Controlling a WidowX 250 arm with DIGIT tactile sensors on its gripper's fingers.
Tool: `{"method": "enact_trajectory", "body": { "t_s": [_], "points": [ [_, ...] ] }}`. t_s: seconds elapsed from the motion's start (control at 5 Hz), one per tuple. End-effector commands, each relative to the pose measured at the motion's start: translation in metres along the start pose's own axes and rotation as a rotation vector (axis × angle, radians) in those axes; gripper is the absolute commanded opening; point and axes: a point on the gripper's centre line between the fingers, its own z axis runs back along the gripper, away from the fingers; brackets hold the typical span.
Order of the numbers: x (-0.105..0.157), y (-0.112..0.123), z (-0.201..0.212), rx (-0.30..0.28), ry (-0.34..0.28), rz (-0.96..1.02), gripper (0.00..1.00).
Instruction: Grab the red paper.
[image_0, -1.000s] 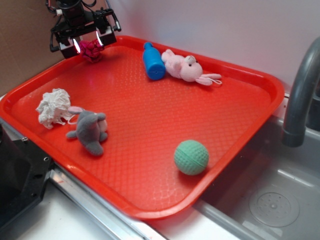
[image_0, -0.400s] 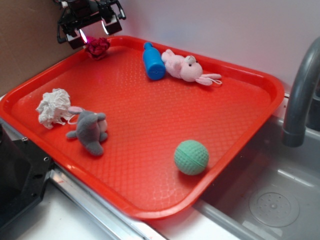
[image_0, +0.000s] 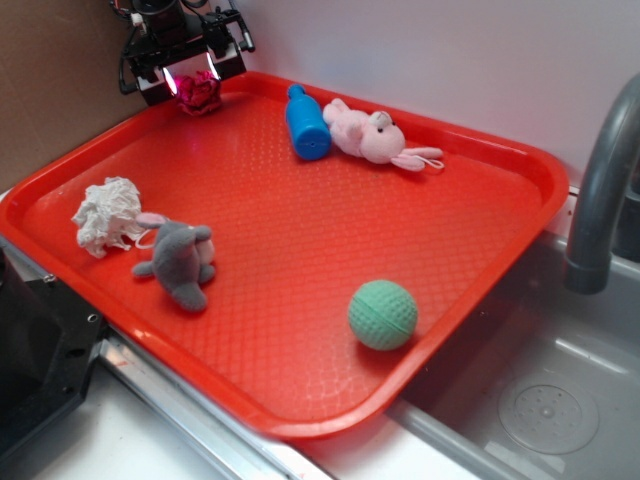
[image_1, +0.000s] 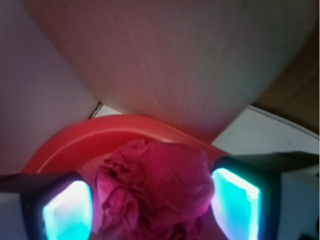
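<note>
Within the last second the tool (image_0: 192, 77), jaws open around the red paper (image_0: 199, 93), has slid it toward the tray (image_0: 520, 165) corner: grasp not yet secured.

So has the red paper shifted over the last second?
Yes. The red paper, between the claw fingers, has moved toward the tray's far corner rim.

My gripper (image_0: 193, 76) stands at the far corner of the tray (image_0: 480, 270), close to its rim and the cardboard wall (image_0: 50, 70). The tray's middle is free — blue bottle (image_0: 306, 124) and pink plush (image_0: 368, 135) stay aside.
</note>
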Motion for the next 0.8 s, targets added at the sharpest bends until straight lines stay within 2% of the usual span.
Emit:
{"method": "enact_trajectory", "body": {
  "t_s": [0.0, 0.4, 0.6],
  "points": [
    [0.006, 0.008, 0.001, 0.003, -0.04, 0.0, 1.0],
    [-0.013, 0.017, -0.013, 0.041, -0.031, -0.047, 0.96],
    [-0.015, 0.017, -0.011, 0.04, -0.033, -0.047, 0.0]
  ]
}}
